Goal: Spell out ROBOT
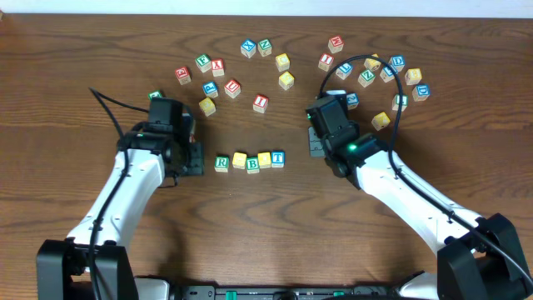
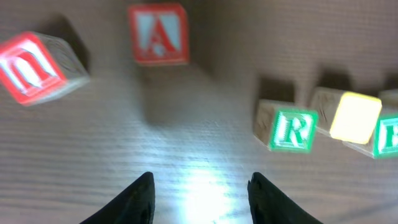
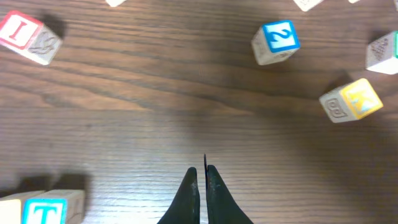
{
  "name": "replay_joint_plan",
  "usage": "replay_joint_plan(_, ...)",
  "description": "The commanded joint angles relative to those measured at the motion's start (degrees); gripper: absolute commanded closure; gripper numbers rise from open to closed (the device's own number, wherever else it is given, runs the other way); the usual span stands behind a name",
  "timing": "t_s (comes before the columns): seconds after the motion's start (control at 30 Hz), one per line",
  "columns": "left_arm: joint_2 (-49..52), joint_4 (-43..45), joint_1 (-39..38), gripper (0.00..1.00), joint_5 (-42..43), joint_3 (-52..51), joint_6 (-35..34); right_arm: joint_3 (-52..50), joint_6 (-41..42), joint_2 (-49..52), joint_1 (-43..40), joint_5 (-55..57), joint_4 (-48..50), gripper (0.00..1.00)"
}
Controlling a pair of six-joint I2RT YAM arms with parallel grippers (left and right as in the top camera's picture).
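Five cubes form a row on the table: green R [image 1: 221, 163], a yellow face [image 1: 240, 160], green B [image 1: 252, 164], another yellow face [image 1: 265, 159] and blue T [image 1: 277, 158]. My left gripper [image 1: 196, 158] sits just left of the R. In the left wrist view it [image 2: 200, 186] is open over bare wood, with the R [image 2: 289, 127], the yellow cube [image 2: 354, 117] and the B [image 2: 388, 137] ahead to its right. My right gripper [image 1: 319, 147] is right of the T. It [image 3: 204, 177] is shut on nothing, and the T [image 3: 43, 211] lies at its lower left.
Loose letter cubes lie behind the row: a red A [image 2: 158, 34] and a red U [image 2: 34, 65] ahead of the left gripper, a red I [image 3: 25, 34], a blue-marked cube [image 3: 277, 40] and a yellow cube [image 3: 354, 99] ahead of the right gripper. Several more are scattered at the back right [image 1: 391, 71].
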Motion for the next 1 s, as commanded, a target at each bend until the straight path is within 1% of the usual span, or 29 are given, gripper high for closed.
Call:
replay_joint_plan(0.0, -0.17, -0.79, -1.25, 0.58, 0.46, 1.36, -0.28, 1.07, -0.7, -1.09, -1.25, 0.48, -0.24, 0.99)
replay_joint_plan(0.1, -0.17, -0.7, -1.38, 0.69, 0.33, 1.36, -0.28, 1.07, -0.7, -1.09, -1.73, 0.48, -0.31, 0.99)
replay_joint_plan(0.17, -0.17, -0.68, -1.38, 0.72, 0.07, 1.36, -0.28, 1.07, -0.7, -1.09, -1.84, 0.48, -0.33, 0.99)
replay_joint_plan(0.53, 0.07, 0.76, -1.38, 0.72, -0.42, 1.07, 0.04, 1.07, -0.68, -1.09, -1.81, 0.48, -0.35, 0.99)
replay_joint_plan(0.7, 0.13, 2.54, -1.38, 0.7, -1.44, -0.31, 0.22, 1.07, -0.68, -1.09, -1.81, 0.48, -0.37, 0.99)
replay_joint_plan(0.97, 1.18, 4.52, -1.38, 0.7, -1.4, -0.7, 0.17, 1.07, -0.68, -1.09, -1.81, 0.48, -0.42, 0.99)
